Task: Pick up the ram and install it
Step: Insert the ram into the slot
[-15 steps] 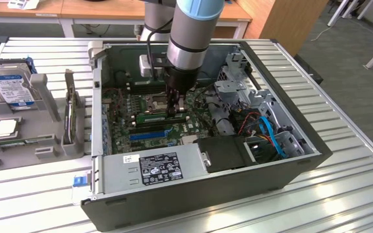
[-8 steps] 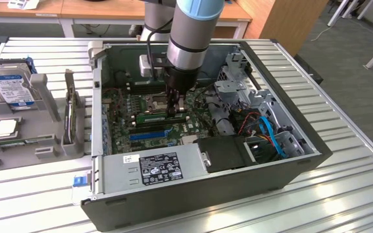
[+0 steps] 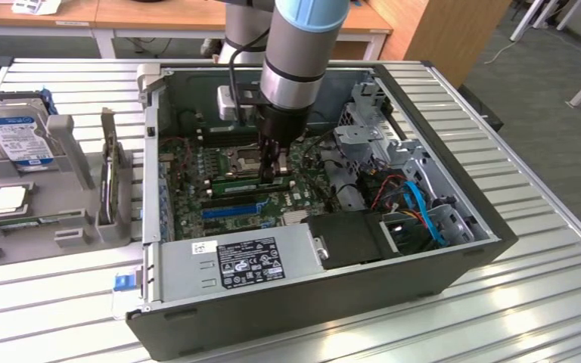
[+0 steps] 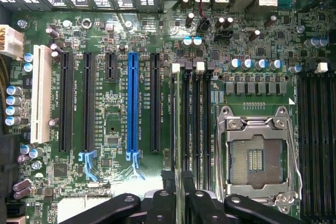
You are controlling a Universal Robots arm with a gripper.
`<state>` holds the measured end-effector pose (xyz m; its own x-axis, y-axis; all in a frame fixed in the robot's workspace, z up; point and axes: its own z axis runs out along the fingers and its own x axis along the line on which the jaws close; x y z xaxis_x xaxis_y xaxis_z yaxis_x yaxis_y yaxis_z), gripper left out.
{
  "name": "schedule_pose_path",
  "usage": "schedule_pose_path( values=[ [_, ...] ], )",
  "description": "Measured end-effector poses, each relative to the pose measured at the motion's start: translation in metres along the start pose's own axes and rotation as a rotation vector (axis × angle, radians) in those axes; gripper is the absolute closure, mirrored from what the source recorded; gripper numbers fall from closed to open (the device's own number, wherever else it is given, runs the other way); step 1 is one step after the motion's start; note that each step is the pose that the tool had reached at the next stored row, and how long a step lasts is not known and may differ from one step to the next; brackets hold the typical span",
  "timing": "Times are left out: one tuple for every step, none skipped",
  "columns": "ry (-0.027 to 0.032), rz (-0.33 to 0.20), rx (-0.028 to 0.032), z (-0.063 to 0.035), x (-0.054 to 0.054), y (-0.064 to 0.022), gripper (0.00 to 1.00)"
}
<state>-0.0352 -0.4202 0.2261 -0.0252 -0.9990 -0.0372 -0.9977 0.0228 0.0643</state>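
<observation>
The open dark grey metal computer case (image 3: 452,249) is lying on its side on the ribbed silver metal tabletop (image 3: 543,302), taking up the centre of the exterior view. The grey and light blue robot arm (image 3: 306,45) is hanging down from the top centre of that frame into the case. Its black gripper (image 3: 273,175) is standing just above the green motherboard (image 3: 194,170), at mid-frame.

The ram, a long, thin green circuit-board stick (image 3: 238,184), is lying in line with the black memory slots directly below the gripper. It is running just beneath the silver CPU socket (image 3: 242,159) in the frame, and one end is sitting under the jaws.

In the wrist view, the gripper (image 4: 178,182) is straddling the bank of black memory slots (image 4: 191,119). This bank is sitting between the CPU socket (image 4: 257,153) and the row of long expansion slots, one of which is blue (image 4: 134,103). The jaws are standing on either side of one slot with a narrow gap between them. Whether they are pinching the stick or standing clear of it cannot be told.

At the exterior view's left, a grey plastic fixture (image 3: 69,144) on the tabletop is holding a silver hard drive with a blue and white label (image 3: 13,140). A dark expansion card (image 3: 112,178) is standing on edge just beside it. At the lower centre of the frame, a grey power supply box with a black label (image 3: 240,261) is filling the near corner of the case.
</observation>
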Motion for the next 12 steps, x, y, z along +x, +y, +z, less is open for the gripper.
schedule_pose_path(
  values=[
    [0.0,0.0,0.0001,0.0,0.0,0.0,0.81],
    [0.0,0.0,0.0,0.0,0.0,0.0,0.81],
    [0.0,0.0,0.0,0.0,0.0,0.0,0.81],
    [-0.0001,0.0,0.0,0.0,0.0,0.0,0.81],
    [0.0,0.0,0.0,-0.0002,0.0,0.0,0.81],
    [0.0,0.0,0.0,-0.0004,0.0,0.0,0.81],
    [0.0,0.0,0.0,-0.0006,0.0,0.0,0.81],
    [0.0001,0.0,0.0,-0.0008,0.0,0.0,0.81],
    [0.0003,0.0,-0.0001,-0.0014,0.0,0.0001,0.81],
    [0.0002,0.0,-0.0001,-0.0022,0.0,0.0002,0.81],
    [0.0,0.0,0.0,-0.0032,-0.0001,0.0002,0.81],
    [0.0002,0.0,-0.0001,-0.0043,-0.0001,0.0003,0.81]
  ],
)
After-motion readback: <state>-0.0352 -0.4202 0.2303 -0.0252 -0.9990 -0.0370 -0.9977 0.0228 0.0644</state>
